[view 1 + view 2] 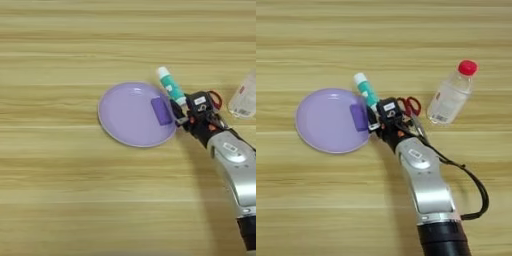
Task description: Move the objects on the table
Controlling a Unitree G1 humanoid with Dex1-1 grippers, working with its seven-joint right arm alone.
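1. The silver forearm (426,185) of the right arm comes up from the near edge of the wide light-yellow wooden table (316,210), with a black cable looping off its right side.
2. At its far end sits the black two-fingered pincer (374,120), right at the right rim of the plate. Whether its fingers are parted or closed cannot be told, nor whether they grip anything.
3. Directly left of the pincer lies the round lilac plastic plate (127,115), flat on the table.
4. A small purple rectangular block (161,110) rests on the plate's right part, just left of the pincer's tip.
5. Just behind the pincer is the short teal-and-white capped tube (170,85), its white cap pointing away and to the left; its near end runs up to the pincer.
6. Just right of the pincer, red scissor handles (410,105) show behind the wrist.
7. Farther right and beyond the pincer lies the clear plastic bottle with a red cap and white label (451,95), well apart from the plate, its cap at the far right end.
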